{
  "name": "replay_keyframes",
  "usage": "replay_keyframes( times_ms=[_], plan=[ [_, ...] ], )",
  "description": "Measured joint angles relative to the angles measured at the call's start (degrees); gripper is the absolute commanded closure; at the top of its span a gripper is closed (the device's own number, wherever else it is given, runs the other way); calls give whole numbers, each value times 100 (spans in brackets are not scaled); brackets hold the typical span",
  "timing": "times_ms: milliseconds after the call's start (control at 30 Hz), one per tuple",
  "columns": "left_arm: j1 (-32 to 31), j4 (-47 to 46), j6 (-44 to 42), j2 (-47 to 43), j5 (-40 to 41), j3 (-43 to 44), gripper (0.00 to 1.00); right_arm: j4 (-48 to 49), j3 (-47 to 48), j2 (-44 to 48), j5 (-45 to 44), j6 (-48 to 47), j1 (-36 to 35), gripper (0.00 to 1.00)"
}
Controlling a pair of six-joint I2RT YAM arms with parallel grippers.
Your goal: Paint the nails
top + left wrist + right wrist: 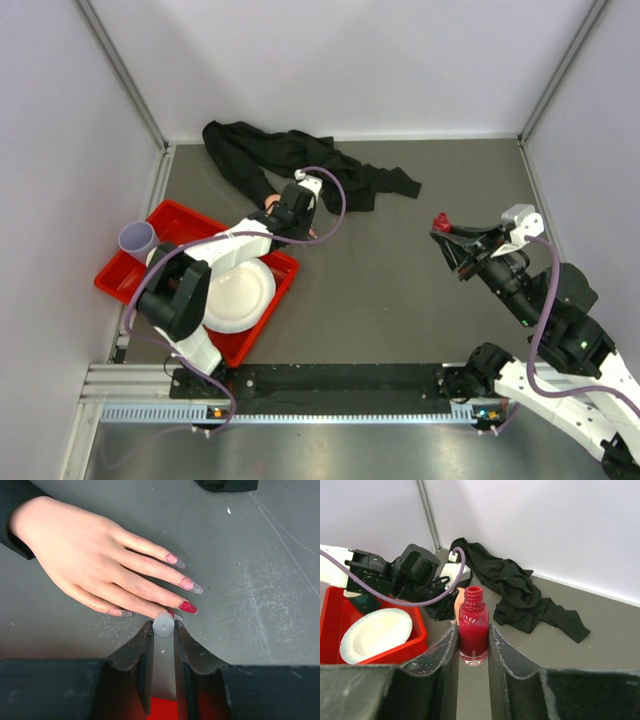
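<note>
- Left gripper (pixel 163 630) is clamped on the brush cap (pixel 163 623), which touches the mannequin hand (pixel 90 560) at the nails (pixel 188 607) — one red, one partly red, the rest bare.
- Right gripper (pixel 473 645) pinches the open polish bottle (pixel 473 625), well apart.
- You're mid-coat; next, shift to a bare nail — gently.

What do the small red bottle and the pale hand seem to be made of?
The bottle: probably clear glass, glossy; red liquid shows through and the thick base glints. The hand: likely soft silicone or rubber, matte, skin-coloured, with fine knuckle creases.
</note>
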State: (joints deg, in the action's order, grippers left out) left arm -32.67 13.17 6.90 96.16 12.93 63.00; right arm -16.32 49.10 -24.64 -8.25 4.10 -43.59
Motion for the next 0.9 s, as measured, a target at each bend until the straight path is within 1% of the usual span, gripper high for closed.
replay_keyframes(
  times_ms=[900],
  plan=[
    [0,42,-63,0,-157,66,100,-2,0,-57,50,2,0,100]
  ],
)
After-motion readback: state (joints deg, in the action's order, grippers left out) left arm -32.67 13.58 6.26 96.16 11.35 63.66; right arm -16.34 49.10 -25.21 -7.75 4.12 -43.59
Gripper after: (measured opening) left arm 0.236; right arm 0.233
